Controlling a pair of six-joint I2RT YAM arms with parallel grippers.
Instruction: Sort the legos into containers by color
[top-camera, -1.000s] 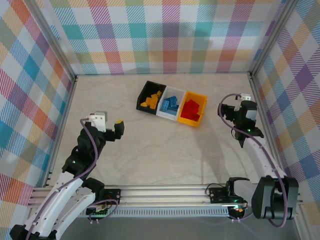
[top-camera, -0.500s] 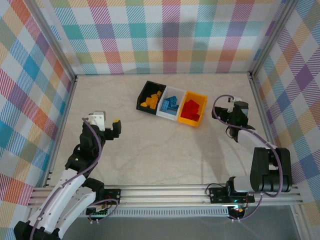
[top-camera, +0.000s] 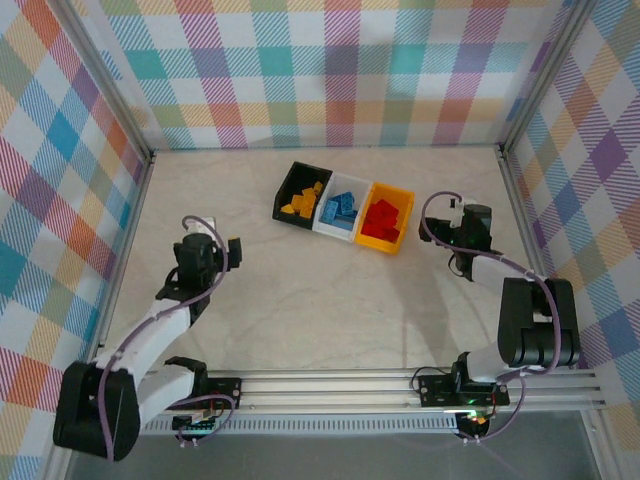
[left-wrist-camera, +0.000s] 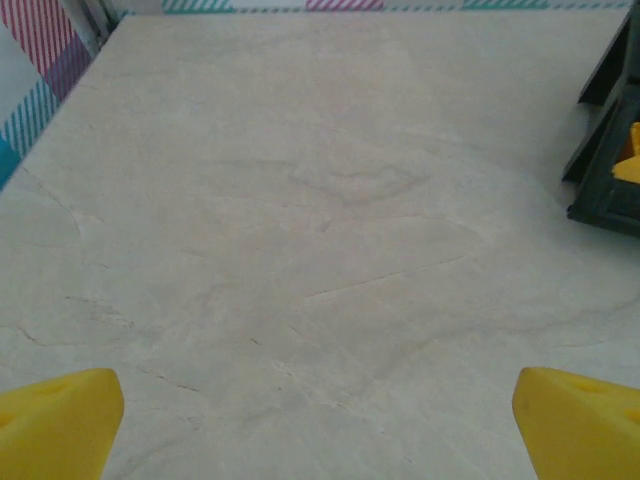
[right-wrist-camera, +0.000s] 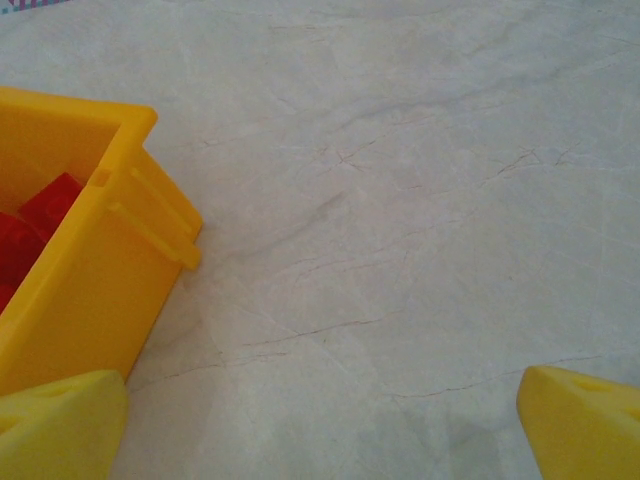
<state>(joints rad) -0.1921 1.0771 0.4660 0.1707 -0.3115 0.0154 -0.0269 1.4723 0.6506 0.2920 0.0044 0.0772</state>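
Three containers stand in a row at the back middle. The black bin (top-camera: 286, 187) holds yellow legos (top-camera: 303, 203), the white bin (top-camera: 329, 230) holds light blue legos (top-camera: 343, 210), and the yellow-orange bin (top-camera: 377, 243) holds red legos (top-camera: 385, 216). My left gripper (top-camera: 232, 250) is low over the bare table, left of the bins. It is open, its yellow fingertips (left-wrist-camera: 55, 425) wide apart with nothing between them (left-wrist-camera: 320, 440). My right gripper (top-camera: 450, 224) sits just right of the yellow-orange bin (right-wrist-camera: 90, 280), open and empty (right-wrist-camera: 320, 440). Red legos (right-wrist-camera: 45, 210) show inside that bin.
The black bin's corner (left-wrist-camera: 605, 170) shows at the right edge of the left wrist view. Plaid walls with metal posts close the table (top-camera: 320, 300) on three sides. A metal rail (top-camera: 330, 385) runs along the near edge by the arm bases.
Both arms have folded back and down. The left gripper sank toward the table and drew in. The right gripper moved left, closer to the yellow-orange bin.
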